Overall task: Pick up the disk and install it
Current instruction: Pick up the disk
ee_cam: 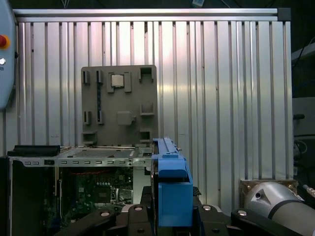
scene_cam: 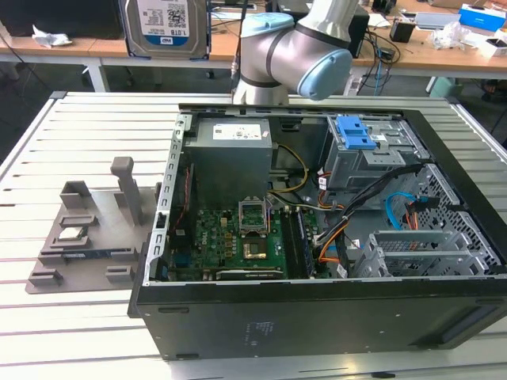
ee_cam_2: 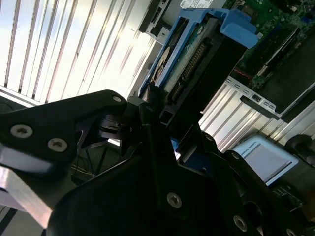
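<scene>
One disk (scene_cam: pixel 166 28), a flat silver slab with a white-and-blue label and a blue plastic frame round its edges, hangs upright over the far side of the table. Its label faces the exterior view, and it sits just to the exterior view's left of the arm (scene_cam: pixel 293 55). The gripper (ee_cam: pixel 170 219) is clamped on it. In the first wrist view the blue frame stands edge-on between the matte black fingers (ee_cam: pixel 118 221); in the second wrist view they close on its end, with the connector edge showing. Nearer in the exterior view lies the open black computer case (scene_cam: pixel 317 317), with its green motherboard (scene_cam: pixel 238 237) exposed and a blue latch (scene_cam: pixel 354 134) on the grey perforated cage. Beside the case, on the ribbed metal table (scene_cam: pixel 79 127), sits a grey moulded holder (scene_cam: pixel 87 229) carrying a small square silver chip (scene_cam: pixel 73 233).
</scene>
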You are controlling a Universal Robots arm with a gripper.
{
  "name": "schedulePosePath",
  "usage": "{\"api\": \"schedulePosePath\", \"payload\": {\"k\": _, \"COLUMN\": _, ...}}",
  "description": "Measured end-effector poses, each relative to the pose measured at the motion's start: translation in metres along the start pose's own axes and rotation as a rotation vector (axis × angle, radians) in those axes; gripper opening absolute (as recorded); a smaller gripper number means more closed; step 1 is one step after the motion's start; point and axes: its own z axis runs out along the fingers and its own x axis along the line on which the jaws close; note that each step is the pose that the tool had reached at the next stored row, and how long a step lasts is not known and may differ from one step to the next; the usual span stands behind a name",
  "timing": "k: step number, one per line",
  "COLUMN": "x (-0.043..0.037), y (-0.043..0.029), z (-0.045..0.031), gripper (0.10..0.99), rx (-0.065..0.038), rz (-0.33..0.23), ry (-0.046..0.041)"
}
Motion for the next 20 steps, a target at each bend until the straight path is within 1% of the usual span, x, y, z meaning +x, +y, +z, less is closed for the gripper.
{"api": "schedulePosePath", "payload": {"k": 2, "x": -0.0001, "y": -0.0049, "z": 0.0013, "gripper": 0.365, "rx": 0.0, "rz": 0.0, "ry": 0.0}}
{"api": "schedulePosePath", "payload": {"k": 4, "x": -0.0001, "y": -0.0072, "z": 0.0029, "gripper": 0.365, "rx": 0.0, "rz": 0.0, "ry": 0.0}}
{"api": "schedulePosePath", "payload": {"k": 13, "x": -0.0001, "y": -0.011, "z": 0.008, "gripper": 0.365, "rx": 0.0, "rz": 0.0, "ry": 0.0}}
{"api": "schedulePosePath", "payload": {"k": 20, "x": 0.0, "y": -0.0127, "z": 0.0171, "gripper": 0.365, "rx": 0.0, "rz": 0.0, "ry": 0.0}}
